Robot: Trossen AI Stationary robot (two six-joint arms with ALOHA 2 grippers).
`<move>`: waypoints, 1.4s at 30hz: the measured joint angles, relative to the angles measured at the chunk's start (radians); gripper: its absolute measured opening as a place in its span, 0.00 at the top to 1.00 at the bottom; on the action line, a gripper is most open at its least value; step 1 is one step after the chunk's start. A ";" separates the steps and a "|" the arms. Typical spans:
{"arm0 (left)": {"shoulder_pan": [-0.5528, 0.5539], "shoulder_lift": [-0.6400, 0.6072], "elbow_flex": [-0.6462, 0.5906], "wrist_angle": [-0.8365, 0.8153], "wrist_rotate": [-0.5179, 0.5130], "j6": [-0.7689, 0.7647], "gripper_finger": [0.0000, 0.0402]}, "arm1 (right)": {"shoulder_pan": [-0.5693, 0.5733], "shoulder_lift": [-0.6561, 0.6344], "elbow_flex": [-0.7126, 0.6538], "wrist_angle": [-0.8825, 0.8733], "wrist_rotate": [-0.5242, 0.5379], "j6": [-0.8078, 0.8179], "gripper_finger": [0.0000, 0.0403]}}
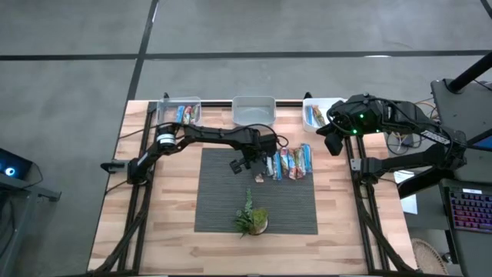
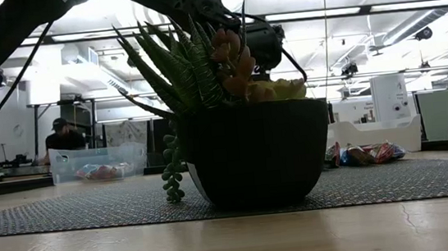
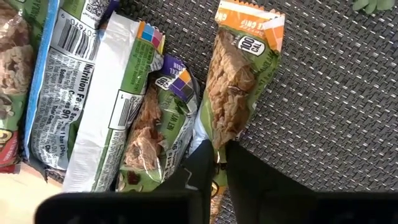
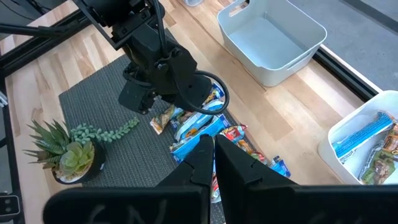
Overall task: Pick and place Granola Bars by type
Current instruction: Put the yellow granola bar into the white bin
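Several granola bars [image 1: 290,163] lie side by side on the dark woven mat [image 1: 223,200]. One bar with an orange end [image 3: 239,81] lies apart at the row's left, seen also in the right wrist view [image 4: 163,118]. My left gripper [image 3: 216,152] reaches down from the table's left and is shut on this bar. My right gripper [image 4: 213,146] hangs shut, with nothing in it, high above the table's right side [image 1: 334,142]. In the low view the plant hides the left gripper. My left gripper pinches the orange-ended bar between its two fingers around the bar's middle. The fingers [image 3: 249,177] come from above, pointing steeply down. The bar stretches out on both sides of them, lying flat on the mat.
A small potted plant [image 1: 252,219] stands on the mat's near edge. Along the far edge stand three bins: the left one [image 1: 181,113] and the right one [image 1: 317,115] with bars inside, the middle one [image 1: 254,110] with none showing. Bare wood lies on either side of the mat.
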 joint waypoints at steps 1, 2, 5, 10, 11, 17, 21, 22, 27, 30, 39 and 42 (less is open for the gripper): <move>0.000 0.000 0.001 -0.001 0.000 0.000 0.94 | 0.000 0.000 0.000 0.000 0.000 0.000 0.98; 0.000 0.000 0.003 0.000 0.000 -0.001 0.94 | 0.000 0.000 0.000 0.000 0.000 -0.001 0.98; -0.001 0.000 0.012 -0.007 0.000 -0.008 0.94 | 0.000 0.000 0.000 0.000 0.002 -0.004 0.98; -0.007 -0.003 0.018 -0.014 -0.003 -0.026 0.94 | 0.000 0.000 0.000 0.000 0.003 -0.004 0.98; -0.009 -0.003 0.018 -0.014 -0.003 -0.027 0.94 | 0.000 0.000 0.000 0.000 0.003 -0.004 0.98; -0.013 -0.007 0.018 -0.014 -0.040 -0.028 0.94 | 0.000 0.000 0.000 0.000 0.002 -0.004 0.98; -0.014 -0.008 0.036 -0.033 -0.075 -0.049 0.94 | 0.000 0.000 0.000 0.000 0.002 -0.004 0.98; -0.014 -0.008 0.050 -0.048 -0.076 -0.056 0.94 | 0.000 0.000 0.000 0.000 0.002 -0.004 0.98; -0.014 -0.010 0.128 -0.090 -0.076 -0.083 0.94 | 0.000 0.000 0.000 0.004 0.002 -0.007 0.98; -0.014 -0.010 0.190 -0.098 -0.078 -0.108 0.94 | 0.000 0.000 0.000 0.005 0.002 -0.008 0.98; 0.008 -0.010 0.371 -0.100 -0.078 -0.180 0.94 | 0.000 -0.001 0.000 0.005 0.002 -0.036 0.98; 0.024 -0.010 0.424 -0.100 -0.077 -0.228 0.94 | 0.000 -0.002 0.010 0.001 0.002 -0.066 0.98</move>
